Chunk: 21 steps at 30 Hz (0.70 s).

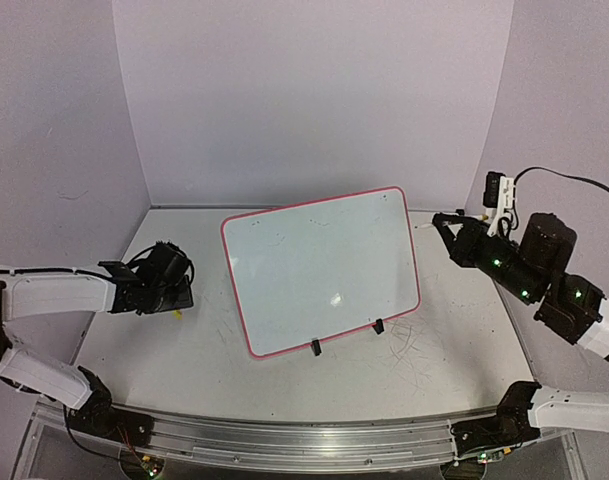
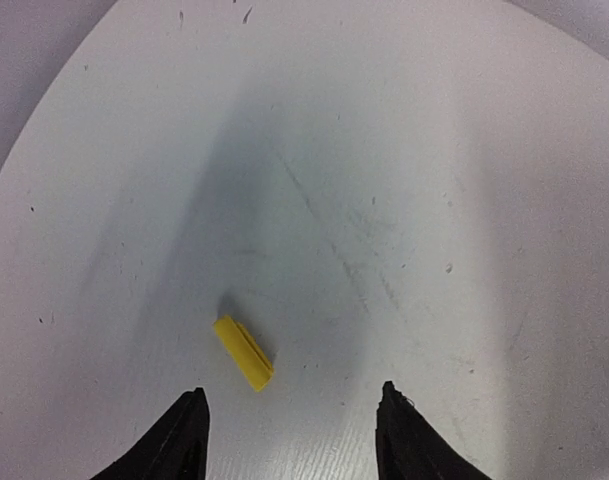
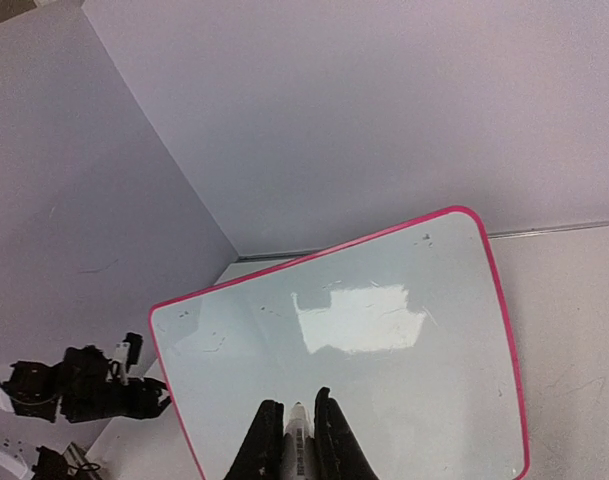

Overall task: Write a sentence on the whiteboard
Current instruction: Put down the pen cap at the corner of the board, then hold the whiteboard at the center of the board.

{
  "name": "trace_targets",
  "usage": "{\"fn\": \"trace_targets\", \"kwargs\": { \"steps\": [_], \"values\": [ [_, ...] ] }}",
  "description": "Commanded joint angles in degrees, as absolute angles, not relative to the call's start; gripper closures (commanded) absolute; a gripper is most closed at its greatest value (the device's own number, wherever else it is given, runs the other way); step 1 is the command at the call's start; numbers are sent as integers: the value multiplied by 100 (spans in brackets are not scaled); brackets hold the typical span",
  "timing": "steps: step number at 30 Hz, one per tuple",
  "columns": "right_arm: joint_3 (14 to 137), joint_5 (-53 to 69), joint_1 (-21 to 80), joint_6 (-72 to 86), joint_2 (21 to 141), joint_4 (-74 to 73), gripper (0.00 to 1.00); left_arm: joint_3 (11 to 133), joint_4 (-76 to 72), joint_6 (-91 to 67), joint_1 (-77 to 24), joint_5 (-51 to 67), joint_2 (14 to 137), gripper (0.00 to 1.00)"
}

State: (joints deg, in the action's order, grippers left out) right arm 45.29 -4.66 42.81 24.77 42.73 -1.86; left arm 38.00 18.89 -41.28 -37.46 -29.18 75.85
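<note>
The whiteboard (image 1: 319, 265) stands tilted on its small black legs in the middle of the table (image 1: 464, 350), set a little askew, and no sentence shows on it yet. The right gripper (image 3: 299, 412) hangs near the board's far right corner, its jaws closed tight on a white marker (image 3: 300, 440) that points toward the board. The main risk, I judge, is pressing too hard: the board rests only on its legs and could slide or tip back, and a marker slipping in the jaws would smear the strokes. The left gripper (image 2: 291, 392) hovers low over the table well left of the board, jaws wide apart and empty, with a yellow cap (image 2: 244, 352) lying just ahead of its left finger. There is open room on both sides of the board, while the walls close in behind it.
</note>
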Motion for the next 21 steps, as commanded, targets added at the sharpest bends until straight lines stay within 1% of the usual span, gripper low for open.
{"fn": "trace_targets", "kwargs": {
  "steps": [1,3,8,16,19,21],
  "values": [
    [4309,-1219,4299,1870,4262,413,100,4485,2570,-3813,-3683,-3197,6724,36],
    [4406,-1296,4298,1534,4455,380,100,4638,2619,-3612,-3669,-3077,6377,30],
    [4961,-936,4298,1051,5277,185,100,4893,2747,-3266,-3632,-2992,5863,21],
    [5801,-247,4298,731,6665,317,100,4891,3028,-3378,-3531,-2879,5845,18],
    [5920,-46,4298,549,6918,339,100,4815,2954,-3534,-3524,-2503,5749,17],
    [5878,-64,4298,503,6926,372,100,4670,2686,-3525,-3524,-2194,5580,14]
  ]
}}
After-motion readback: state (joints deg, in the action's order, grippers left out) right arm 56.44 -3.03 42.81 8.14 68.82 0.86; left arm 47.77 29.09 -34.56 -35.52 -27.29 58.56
